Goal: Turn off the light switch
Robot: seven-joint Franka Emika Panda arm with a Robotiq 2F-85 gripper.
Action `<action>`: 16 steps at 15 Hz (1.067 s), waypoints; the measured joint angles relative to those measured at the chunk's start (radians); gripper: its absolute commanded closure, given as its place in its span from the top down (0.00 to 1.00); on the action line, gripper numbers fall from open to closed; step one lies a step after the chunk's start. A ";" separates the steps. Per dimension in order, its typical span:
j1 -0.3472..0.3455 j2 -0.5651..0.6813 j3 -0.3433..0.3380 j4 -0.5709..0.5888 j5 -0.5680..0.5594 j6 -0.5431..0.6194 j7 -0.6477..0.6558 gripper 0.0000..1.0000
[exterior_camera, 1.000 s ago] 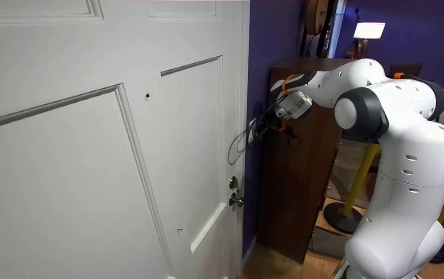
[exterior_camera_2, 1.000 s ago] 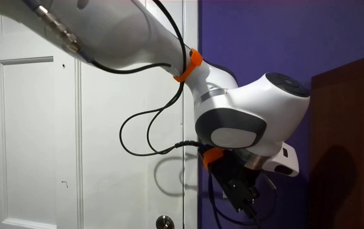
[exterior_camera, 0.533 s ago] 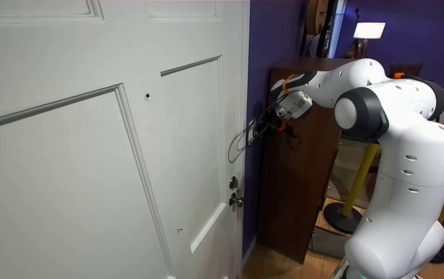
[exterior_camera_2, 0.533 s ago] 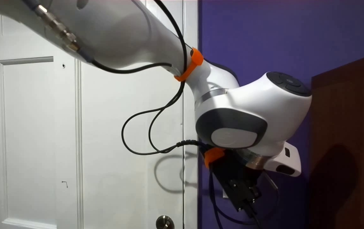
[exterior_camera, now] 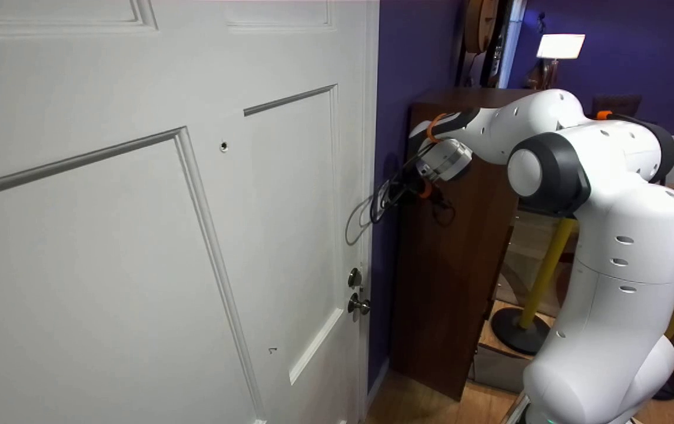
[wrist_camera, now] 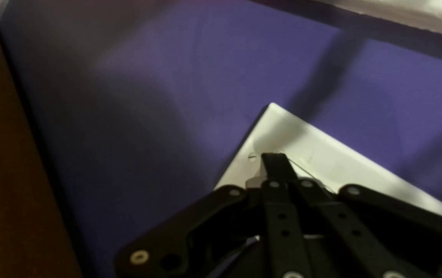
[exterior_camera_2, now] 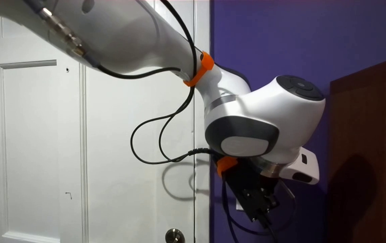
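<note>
The light switch (wrist_camera: 321, 148) is a white plate on the purple wall in the wrist view. A screw and a thin dark seam line show on its face. In an exterior view only a small white corner of the light switch (exterior_camera_2: 239, 205) shows behind the gripper and cables. My gripper (wrist_camera: 279, 158) is shut, with its fingertips together and nothing seen between them. The fingertips lie over the plate near its screw; I cannot tell whether they touch it. The fingers hide the plate's lower part. The black gripper body (exterior_camera_2: 250, 194) points down toward the wall, fingertips hidden there.
The white panelled door (exterior_camera: 289, 206) with a metal knob (exterior_camera: 357, 304) and lock stands beside the purple wall (exterior_camera_2: 267, 40). A tall brown cabinet (exterior_camera: 437, 282) stands close on the switch's other side. Black cables (exterior_camera_2: 145, 163) loop loosely from the wrist.
The wrist and gripper have shifted a little up in an exterior view. The white plate that showed beside the cables earlier is now mostly hidden in an exterior view.
</note>
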 measured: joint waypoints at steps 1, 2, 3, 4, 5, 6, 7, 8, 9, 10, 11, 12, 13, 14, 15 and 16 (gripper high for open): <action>0.000 0.000 0.000 -0.001 0.002 0.000 0.000 0.00; 0.000 0.000 0.000 -0.003 0.005 0.000 0.000 0.00; 0.000 0.000 0.000 -0.004 0.009 0.000 0.000 0.00; 0.000 0.001 0.000 -0.005 0.014 0.000 0.000 0.00; -0.001 0.001 0.000 -0.006 0.019 -0.001 0.000 0.00; -0.001 0.001 0.000 -0.007 0.026 -0.002 0.000 0.00; -0.002 0.001 0.000 -0.008 0.033 -0.002 0.000 0.00; -0.003 0.001 0.000 -0.010 0.041 -0.002 -0.002 0.00; -0.004 0.001 0.000 -0.011 0.048 -0.004 -0.004 0.00; -0.005 0.002 0.000 -0.012 0.054 -0.005 -0.006 0.00; -0.006 0.002 0.000 -0.013 0.058 -0.006 -0.006 0.00; -0.006 0.001 0.000 -0.013 0.058 -0.009 -0.006 0.00; -0.006 0.001 0.000 -0.013 0.058 -0.014 -0.006 0.00; -0.007 0.001 0.000 -0.013 0.058 -0.020 -0.006 0.00; -0.007 0.001 0.000 -0.013 0.058 -0.028 -0.006 0.00; -0.005 -0.001 0.005 -0.013 0.058 -0.047 -0.006 0.00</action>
